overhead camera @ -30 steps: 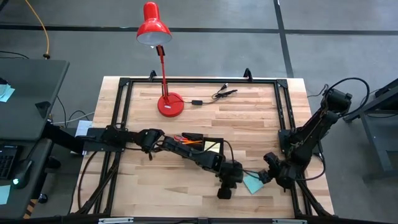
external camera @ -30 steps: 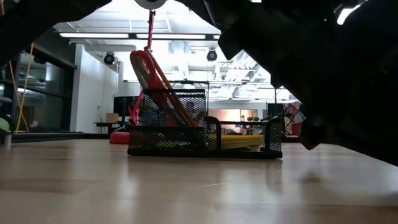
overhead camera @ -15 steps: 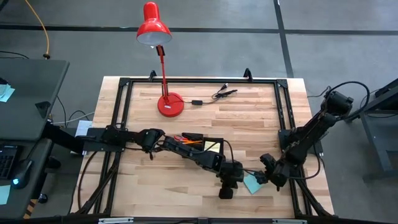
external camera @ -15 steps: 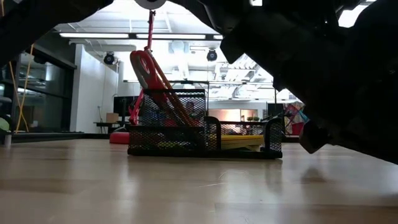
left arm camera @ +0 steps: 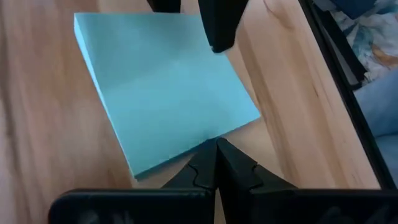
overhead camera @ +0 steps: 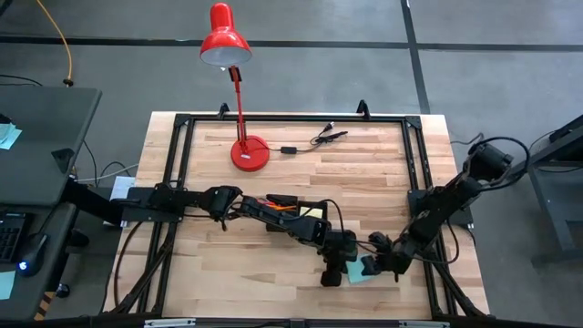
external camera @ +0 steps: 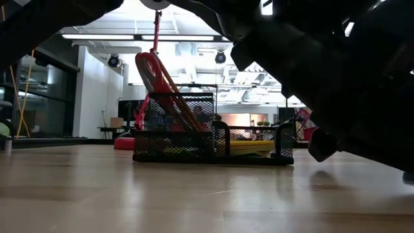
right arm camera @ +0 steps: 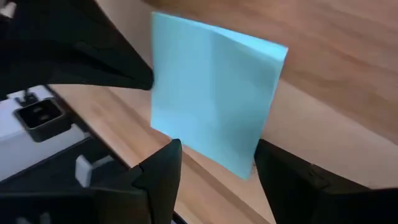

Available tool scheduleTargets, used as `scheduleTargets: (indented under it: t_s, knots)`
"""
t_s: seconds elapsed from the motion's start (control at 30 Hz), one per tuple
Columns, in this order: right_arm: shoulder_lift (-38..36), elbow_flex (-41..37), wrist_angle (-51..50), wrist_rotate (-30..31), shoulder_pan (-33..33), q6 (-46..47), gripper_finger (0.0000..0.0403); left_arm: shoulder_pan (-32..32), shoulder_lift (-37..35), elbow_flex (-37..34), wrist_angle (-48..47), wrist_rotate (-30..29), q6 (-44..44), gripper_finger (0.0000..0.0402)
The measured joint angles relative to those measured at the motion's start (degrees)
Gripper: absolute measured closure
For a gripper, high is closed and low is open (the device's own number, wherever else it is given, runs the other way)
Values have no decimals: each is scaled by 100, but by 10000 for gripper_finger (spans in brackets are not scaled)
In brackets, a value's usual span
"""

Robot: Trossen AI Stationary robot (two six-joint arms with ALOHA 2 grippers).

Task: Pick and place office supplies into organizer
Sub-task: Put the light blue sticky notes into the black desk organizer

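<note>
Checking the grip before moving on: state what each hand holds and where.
Nothing is held. Left hand, shut, meets the teal sticky-note pad midway along one side; right hand straddles its edge, open.

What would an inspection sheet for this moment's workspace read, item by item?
Surface: wooden table inside a black metal frame.
Job's things: teal sticky-note pad flat on the wood; mesh organizer holds red-handled scissors and a yellow pad.
Clutter: red desk lamp.
Grippers: left gripper shut, tips at the middle of one pad edge; right gripper open, fingers either side of a corner.
Cables: black cable near the lamp base.
Surroundings: dark desk beside the table; part of a person's clothing beyond the table edge.
</note>
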Motion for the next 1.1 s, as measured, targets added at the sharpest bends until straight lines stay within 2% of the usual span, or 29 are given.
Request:
scheduleTargets:
  t_s: [0.17,0.27,0.37,0.5,0.53,0.77,0.9,1.1]
  knots:
    - [203,6,292,446,-52,-49,202,26,0,-1,44,41,4,401]
    - [225,9,319,662,-74,-167,216,31,0,-2,62,18,31,401]
    - [232,1,365,659,-71,-230,264,33,0,-2,57,89,42,401]
    - [246,-11,450,764,-40,-305,372,37,0,-1,-93,384,47,401]
    - [243,-10,486,801,-40,-319,387,42,0,3,-201,501,53,401]
    - [240,-8,513,1085,-40,-289,397,-12,-124,14,-1134,1196,218,401]
    - [238,-8,545,1107,-36,-286,392,-154,-492,-20,-1247,894,412,401]
    - [90,-8,574,1342,-155,-591,393,12,-1580,11,-1562,514,474,401]
